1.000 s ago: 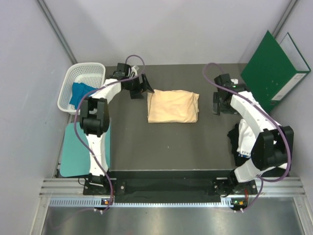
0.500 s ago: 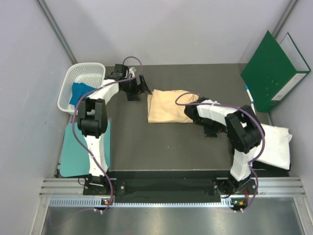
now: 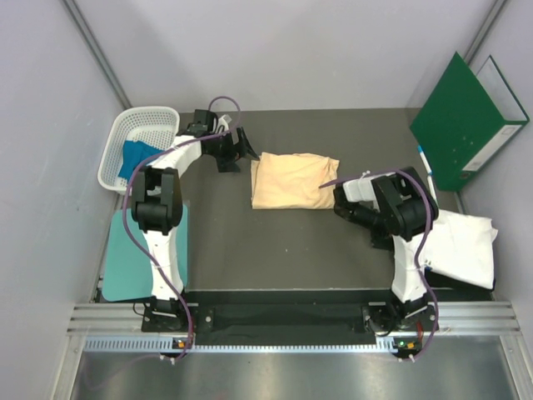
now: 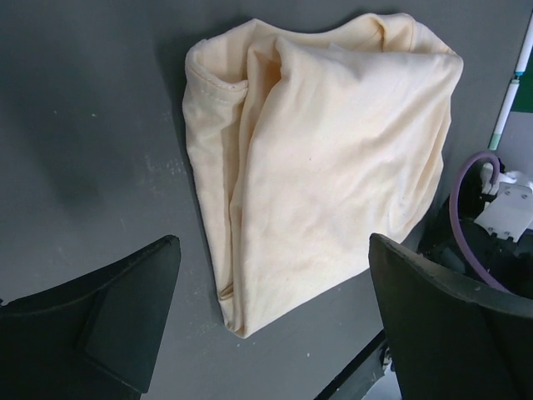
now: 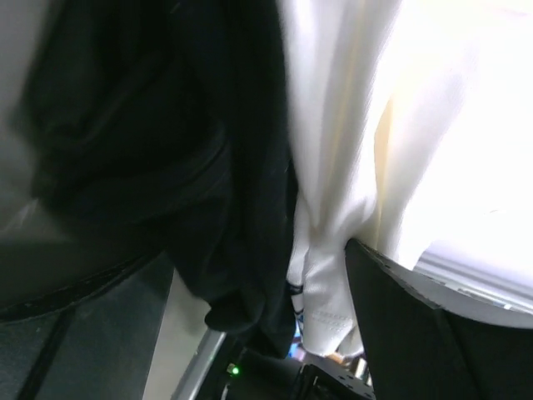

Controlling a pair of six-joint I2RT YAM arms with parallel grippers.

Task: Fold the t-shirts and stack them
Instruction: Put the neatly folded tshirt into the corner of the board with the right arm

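The pale peach-yellow t-shirt (image 3: pixel 295 181) lies folded at the middle of the dark table (image 3: pixel 283 242). My left gripper (image 3: pixel 241 150) hovers open just off its far left corner. In the left wrist view the shirt (image 4: pixel 333 158) fills the gap ahead of the left gripper (image 4: pixel 273 250). A white t-shirt (image 3: pixel 465 246) lies at the right edge, and a blue t-shirt (image 3: pixel 133 158) sits in the basket. In the right wrist view my right gripper (image 5: pixel 241 275) has its jaws apart. The dark t-shirt (image 5: pixel 166 125) and the white t-shirt (image 5: pixel 375 108) bunch close between them.
A white mesh basket (image 3: pixel 150 112) stands at the far left. A teal sheet (image 3: pixel 125 258) lies near the left arm's base. A green folder (image 3: pixel 466 125) leans at the far right, with a pen (image 3: pixel 425 162) beside it. My right arm (image 3: pixel 391 208) is folded right of the peach shirt.
My right arm swung from the far right across to the peach shirt, then folded back near the table's right side, uncovering the white shirt. The left gripper has barely moved.
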